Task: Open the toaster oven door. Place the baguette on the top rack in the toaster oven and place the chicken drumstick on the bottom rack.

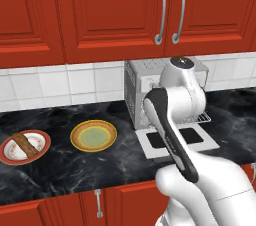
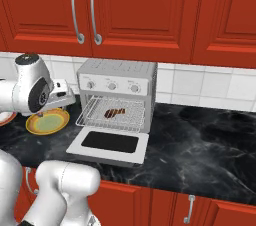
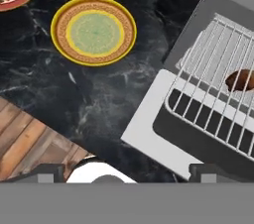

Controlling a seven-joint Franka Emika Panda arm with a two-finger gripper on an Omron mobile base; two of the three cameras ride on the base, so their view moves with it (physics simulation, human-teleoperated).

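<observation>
One toaster oven point(image 2: 117, 86) on the counter point(image 2: 200, 145), door point(image 2: 110, 145) folded down flat, one drumstick point(image 2: 114, 113) beneath the pulled-out rack point(image 2: 112, 115), two plates, baguette point(image 1: 25, 144) on the red plate point(image 1: 25, 147), yellow plate point(image 1: 93, 135) bare, gripper point(image 2: 62, 97) fingers apart, largely hidden behind the arm.

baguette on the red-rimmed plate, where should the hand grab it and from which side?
Grip the baguette mid-length, coming straight down from above, fingers across its narrow width. It lies flat and diagonal on the red-rimmed plate, so the hand must turn to match; the plate's raised rim hinders a low side approach.
</observation>
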